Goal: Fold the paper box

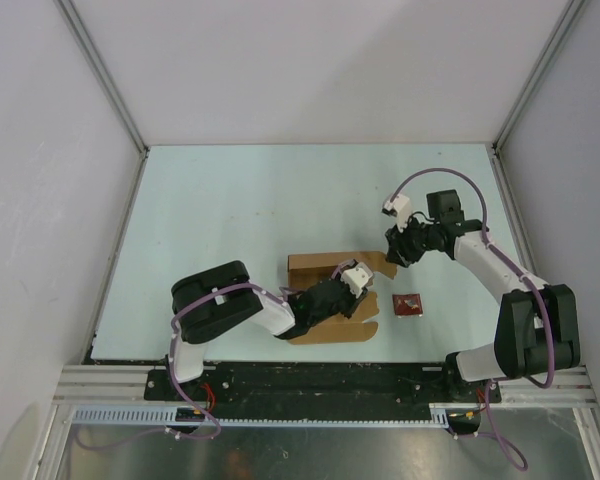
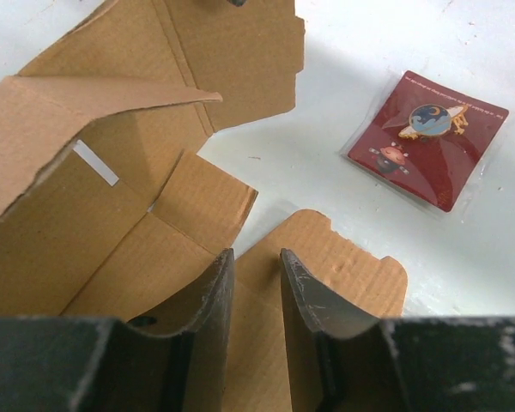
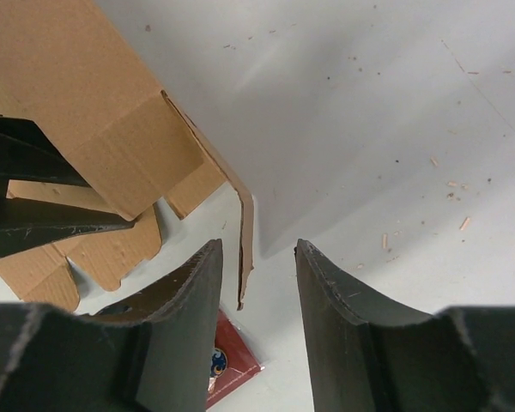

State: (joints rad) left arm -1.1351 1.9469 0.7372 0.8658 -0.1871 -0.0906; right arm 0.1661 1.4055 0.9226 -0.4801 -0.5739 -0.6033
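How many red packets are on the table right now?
1. The red packet lies flat on the table, right of the cardboard box; another could hide under it.

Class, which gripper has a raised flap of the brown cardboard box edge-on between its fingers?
The right gripper: a thin upright flap of the brown paper box runs between its fingers. The left gripper is over a flat rounded tab.

A pale desk (image 1: 280, 200) sat boxed in by plain white walls (image 1: 320, 60), with grey metal posts (image 1: 100, 70) rising at the far corners. A metal rail (image 1: 330, 380) ran along its near edge, under soft, even light.
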